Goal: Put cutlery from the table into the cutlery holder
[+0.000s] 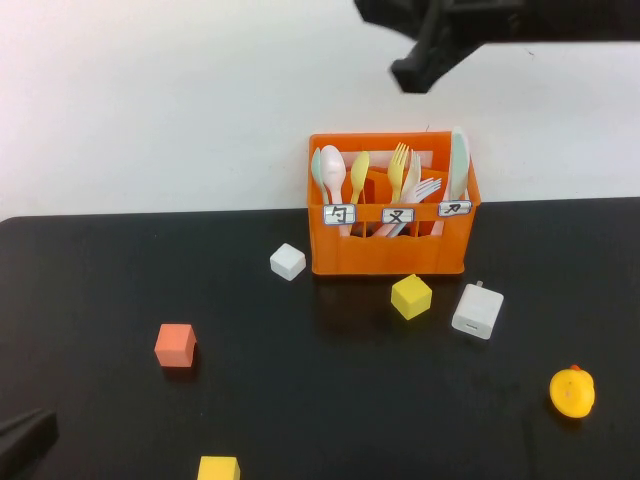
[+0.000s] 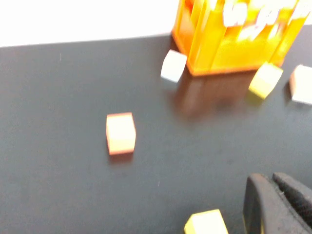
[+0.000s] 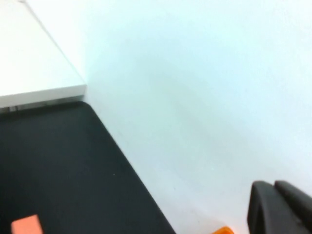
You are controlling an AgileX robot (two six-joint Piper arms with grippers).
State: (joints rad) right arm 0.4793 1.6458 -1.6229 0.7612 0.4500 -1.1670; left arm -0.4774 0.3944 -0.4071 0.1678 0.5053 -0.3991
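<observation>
The orange cutlery holder (image 1: 390, 255) stands at the back middle of the black table (image 1: 100, 280); the left wrist view shows it too (image 2: 214, 48). Upright inside it are a pale pink spoon (image 1: 333, 170) in the left compartment and a pale pink fork (image 1: 424, 187) in the middle one, beside a yellow fork (image 1: 399, 163) and a pale green spoon (image 1: 317, 168). My right gripper (image 1: 415, 72) hangs above the holder, shut and empty, its tips (image 3: 273, 187) against the white wall. Well above the table at the front left corner, my left gripper (image 1: 25, 437) is shut on nothing (image 2: 273, 178).
Around the holder lie a white cube (image 1: 288, 261), a yellow cube (image 1: 411, 296) and a white charger (image 1: 477, 311). An orange-red cube (image 1: 175, 345) sits front left, another yellow cube (image 1: 218, 468) at the front edge, and a yellow duck (image 1: 572, 392) front right.
</observation>
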